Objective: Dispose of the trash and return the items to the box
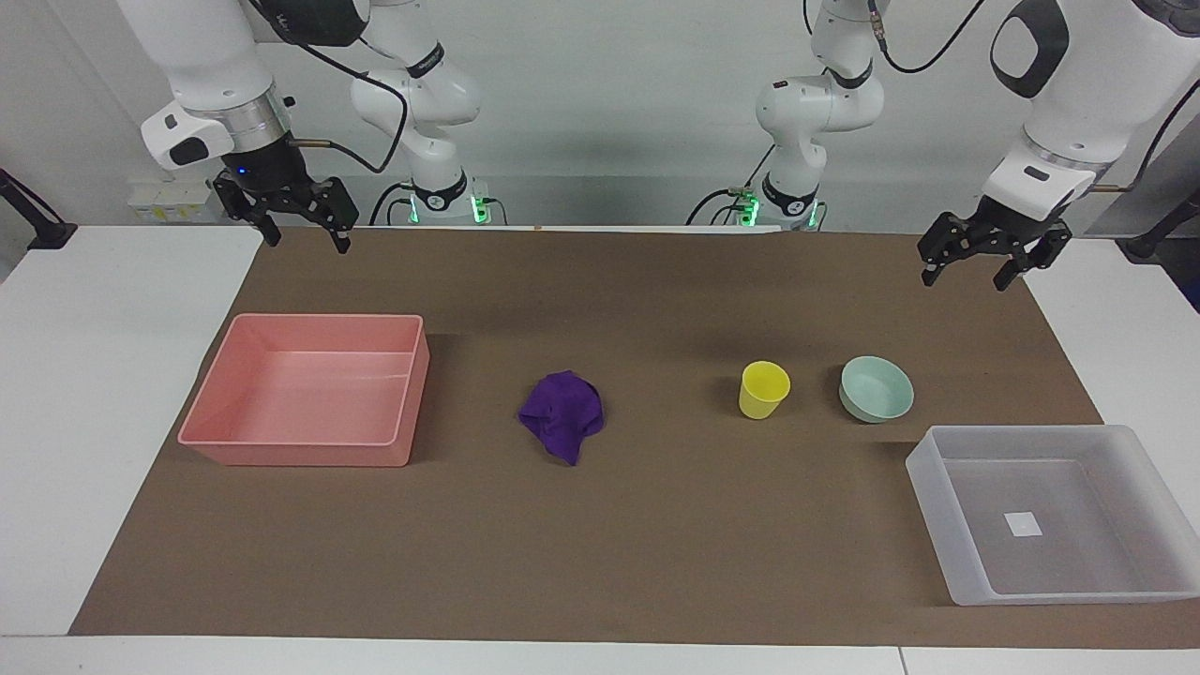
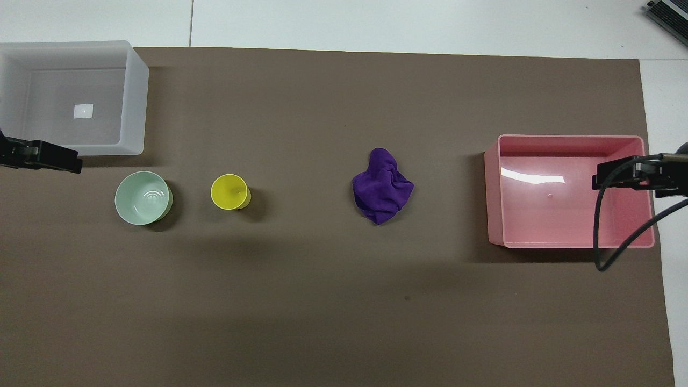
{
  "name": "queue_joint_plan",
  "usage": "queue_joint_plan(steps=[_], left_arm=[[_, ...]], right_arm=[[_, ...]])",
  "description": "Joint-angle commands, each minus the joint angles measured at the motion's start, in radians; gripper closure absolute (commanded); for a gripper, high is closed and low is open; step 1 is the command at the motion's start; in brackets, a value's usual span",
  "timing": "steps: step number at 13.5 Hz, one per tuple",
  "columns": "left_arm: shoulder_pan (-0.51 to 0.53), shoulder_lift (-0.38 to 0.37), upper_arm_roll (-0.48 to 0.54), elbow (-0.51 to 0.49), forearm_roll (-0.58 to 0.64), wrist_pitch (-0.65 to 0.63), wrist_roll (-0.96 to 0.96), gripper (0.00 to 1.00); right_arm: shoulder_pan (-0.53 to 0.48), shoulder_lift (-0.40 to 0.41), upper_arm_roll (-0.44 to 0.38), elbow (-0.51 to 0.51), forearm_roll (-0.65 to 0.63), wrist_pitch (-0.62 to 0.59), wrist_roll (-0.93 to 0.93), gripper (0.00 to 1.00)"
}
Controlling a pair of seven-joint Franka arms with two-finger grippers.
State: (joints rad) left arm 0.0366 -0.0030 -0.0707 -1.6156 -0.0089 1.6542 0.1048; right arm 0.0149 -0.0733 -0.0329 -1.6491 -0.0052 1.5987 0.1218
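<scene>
The purple cloth wad point(image 1: 562, 412) lies mid-mat, also in the overhead view point(image 2: 382, 185). The yellow cup point(image 1: 764, 389) stands upright beside the mint-green bowl point(image 1: 877, 388), toward the left arm's end. The translucent tray point(image 1: 923, 469) is empty apart from its white label and lies farther from the robots than the bowl. My left gripper point(image 1: 966, 279) hangs open and empty over the mat's corner at the left arm's end. My right gripper point(image 1: 309, 244) hangs open and empty over the mat's edge at the right arm's end.
An empty pink bin point(image 1: 300, 455) sits on the brown mat point(image 1: 656, 544) toward the right arm's end, beside the cloth. White tabletop borders the mat on both ends. In the overhead view a black cable point(image 2: 599, 242) hangs over the pink bin point(image 2: 494, 193).
</scene>
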Motion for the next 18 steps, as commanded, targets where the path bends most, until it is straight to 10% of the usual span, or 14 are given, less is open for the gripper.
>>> queue_joint_plan(steps=[1, 9, 18], left_arm=[[0.005, -0.029, 0.0, -0.029, -0.008, -0.014, 0.003, 0.0], [0.014, -0.029, 0.0, -0.075, -0.008, 0.097, -0.001, 0.0], [0.04, -0.02, 0.0, -0.414, -0.011, 0.494, 0.003, 0.0]], right_arm=[[-0.013, -0.025, 0.008, -0.029, 0.01, 0.012, -0.037, 0.0], [0.103, 0.048, 0.018, -0.064, 0.011, 0.206, 0.051, 0.0], [0.336, 0.337, 0.018, -0.051, -0.013, 0.527, 0.22, 0.0]])
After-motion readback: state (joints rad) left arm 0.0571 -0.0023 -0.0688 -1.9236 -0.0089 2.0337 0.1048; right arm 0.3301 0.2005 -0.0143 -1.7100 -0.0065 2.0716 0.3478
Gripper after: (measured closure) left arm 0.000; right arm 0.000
